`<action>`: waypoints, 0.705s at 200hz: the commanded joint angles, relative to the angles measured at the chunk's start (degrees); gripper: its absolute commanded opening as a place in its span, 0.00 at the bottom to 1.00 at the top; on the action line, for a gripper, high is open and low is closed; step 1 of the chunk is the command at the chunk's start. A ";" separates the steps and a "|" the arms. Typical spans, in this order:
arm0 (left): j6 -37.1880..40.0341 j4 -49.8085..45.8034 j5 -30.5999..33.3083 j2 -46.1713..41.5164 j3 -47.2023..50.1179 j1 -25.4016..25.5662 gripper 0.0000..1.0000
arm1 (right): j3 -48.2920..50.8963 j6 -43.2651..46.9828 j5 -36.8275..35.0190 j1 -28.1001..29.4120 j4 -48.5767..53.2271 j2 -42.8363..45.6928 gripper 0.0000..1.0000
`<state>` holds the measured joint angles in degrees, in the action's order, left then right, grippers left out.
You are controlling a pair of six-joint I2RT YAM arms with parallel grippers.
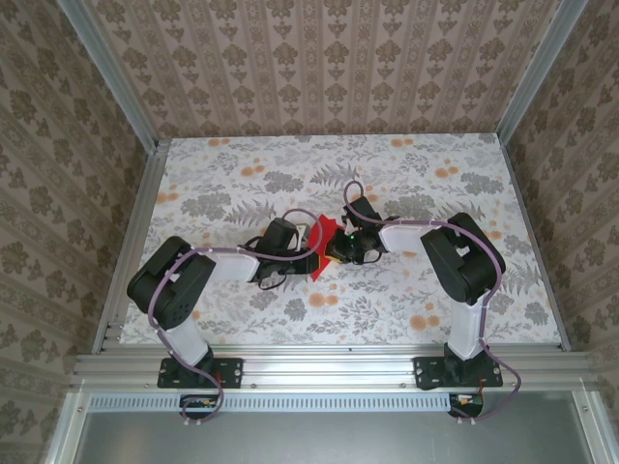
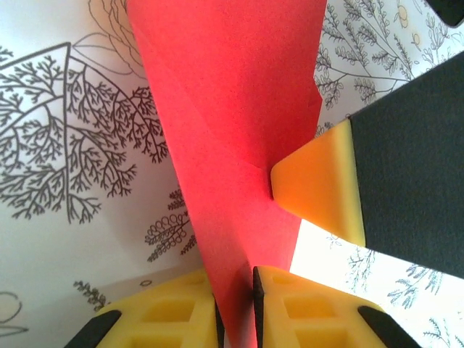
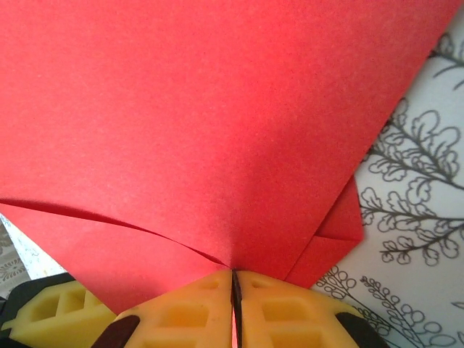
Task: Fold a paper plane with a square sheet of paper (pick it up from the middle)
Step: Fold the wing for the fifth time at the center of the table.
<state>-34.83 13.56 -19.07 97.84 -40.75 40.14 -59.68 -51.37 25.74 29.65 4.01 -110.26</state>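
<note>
Red thin paper sheet point(image 1: 324, 237), partly creased, held raised over floral tabletop point(image 1: 222, 184), mid-table between arms. Right gripper point(image 3: 233, 279) clenched on layered edge. Left gripper point(image 2: 235, 297) straddles lower point; clamped or slack, cannot tell. Risks: opposed pull tears crease; slack left side lets sheet swing, skewing fold; layers slip apart.

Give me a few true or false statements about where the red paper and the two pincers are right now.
The right pincer is shut on the red paper. True.
The paper lies flat and unfolded. False: it is creased, with layered flaps.
The paper runs between the fingers of the left pincer. True.
The table is plain white. False: it has a flower print.
</note>
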 commanded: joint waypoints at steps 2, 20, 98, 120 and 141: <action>1.38 -1.90 1.61 -2.33 1.50 1.03 0.20 | 1.59 -1.16 -4.64 -0.11 4.68 -2.98 0.11; 2.02 -2.59 2.47 -3.59 2.49 1.49 0.19 | 1.61 -1.25 -4.73 -0.12 4.73 -3.03 0.11; 10.50 -9.20 10.76 -2.84 -0.36 5.16 0.04 | 2.36 -2.35 -1.63 -0.79 2.05 -0.50 0.13; 16.30 -10.85 14.02 -2.90 -1.51 6.29 0.03 | 3.80 -4.03 1.39 -1.99 -3.14 3.29 0.19; 20.77 -12.67 16.90 -2.31 -2.79 7.28 0.02 | 5.62 -6.78 3.68 -3.63 -7.83 7.10 0.24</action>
<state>-22.55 6.22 -7.60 95.22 -41.71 46.28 -56.40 -54.39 27.33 28.21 0.64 -107.77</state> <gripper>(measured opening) 0.057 0.215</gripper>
